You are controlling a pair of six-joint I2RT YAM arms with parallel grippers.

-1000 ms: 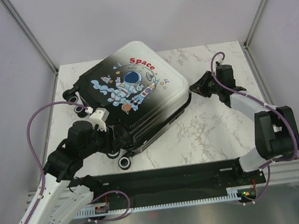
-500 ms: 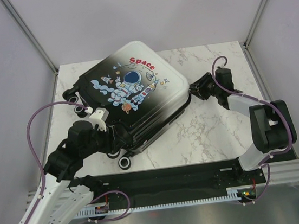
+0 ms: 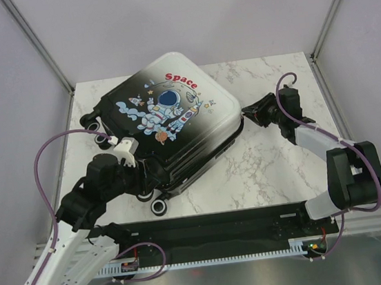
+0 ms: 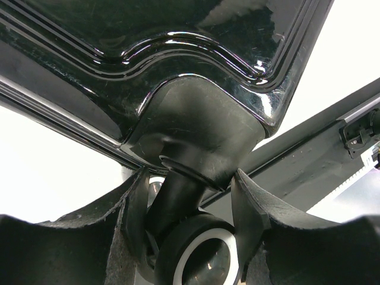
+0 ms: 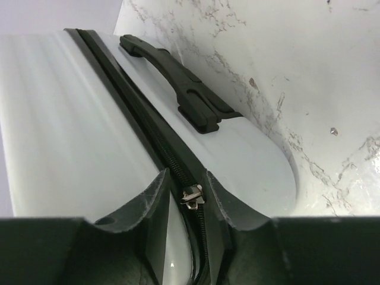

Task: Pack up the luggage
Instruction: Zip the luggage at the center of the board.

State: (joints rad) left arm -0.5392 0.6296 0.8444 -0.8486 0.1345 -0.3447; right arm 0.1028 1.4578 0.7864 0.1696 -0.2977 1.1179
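Nearest, the left gripper (image 4: 189,178) has its jaws closed on the caster wheel (image 4: 199,255) at the near corner of the luggage (image 3: 168,128). The case lies flat and shut on the marble bench (image 3: 270,167), astronaut print up. That hold looks like the anchor, so it needs to be firm and level. If the corner swings, the seam slides out from under the other arm.

Farther off, at the case's right edge, the right gripper (image 5: 187,178) has its jaws partly spread astride the zipper pull (image 5: 191,196); whether the pads actually bite it I cannot tell. The step in hand seems to be running the slider along the zipper track (image 5: 142,119). To do it well, pinch the tab squarely, pull in line with the track, low against the shell, and follow any curve slowly. The carry handle (image 5: 172,74) beyond lies just beside the track and wants skirting.
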